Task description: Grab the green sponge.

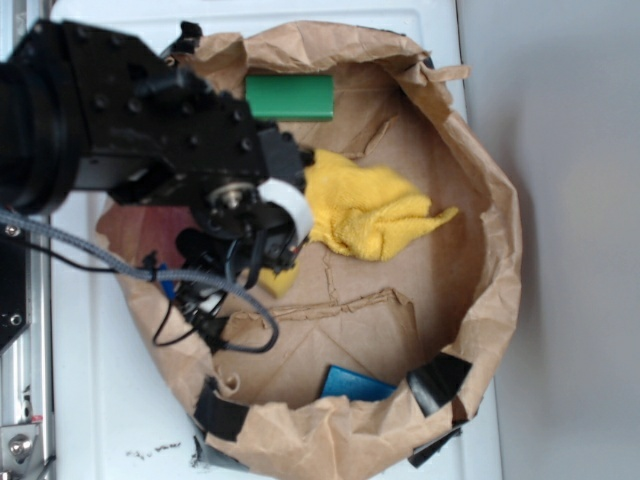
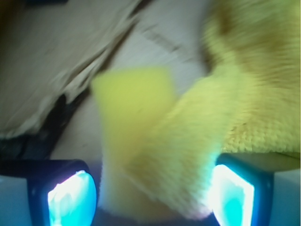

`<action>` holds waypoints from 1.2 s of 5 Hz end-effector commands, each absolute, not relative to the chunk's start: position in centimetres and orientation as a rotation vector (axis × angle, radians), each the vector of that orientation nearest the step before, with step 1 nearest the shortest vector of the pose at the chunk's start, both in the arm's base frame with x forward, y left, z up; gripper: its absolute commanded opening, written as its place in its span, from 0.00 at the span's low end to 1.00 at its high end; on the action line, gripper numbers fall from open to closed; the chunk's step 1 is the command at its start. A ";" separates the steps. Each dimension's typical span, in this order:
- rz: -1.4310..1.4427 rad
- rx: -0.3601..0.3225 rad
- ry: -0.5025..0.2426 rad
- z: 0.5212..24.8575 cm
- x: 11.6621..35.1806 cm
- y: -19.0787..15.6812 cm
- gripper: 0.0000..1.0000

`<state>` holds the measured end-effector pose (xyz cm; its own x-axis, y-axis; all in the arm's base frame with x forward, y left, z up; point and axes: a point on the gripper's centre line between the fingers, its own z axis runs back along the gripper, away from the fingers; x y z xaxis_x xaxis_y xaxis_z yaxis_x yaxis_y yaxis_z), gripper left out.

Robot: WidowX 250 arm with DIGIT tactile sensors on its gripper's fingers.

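Observation:
The green sponge [image 1: 290, 97] lies at the far rim of the brown paper bag [image 1: 480, 190], a smooth bright-green block. My gripper [image 1: 250, 255] is well short of it, low over the bag's left side. In the wrist view the gripper [image 2: 153, 193] is open, its cyan pads [image 2: 70, 200] wide apart. The yellow wedge sponge [image 2: 131, 122] and a corner of the yellow cloth [image 2: 254, 94] lie between and ahead of the pads. The green sponge is out of the wrist view. That view is blurred.
The yellow cloth [image 1: 370, 210] is crumpled in the bag's middle. The yellow wedge sponge [image 1: 280, 280] peeks out below the gripper. A blue flat block [image 1: 357, 383] lies at the near wall. The bag's raised walls ring everything, and the arm's cables [image 1: 210, 300] hang over the left.

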<state>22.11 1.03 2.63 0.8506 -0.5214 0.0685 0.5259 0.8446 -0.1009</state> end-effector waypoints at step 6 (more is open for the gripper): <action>-0.260 -0.400 0.038 16.7 28.8 3.3 0.00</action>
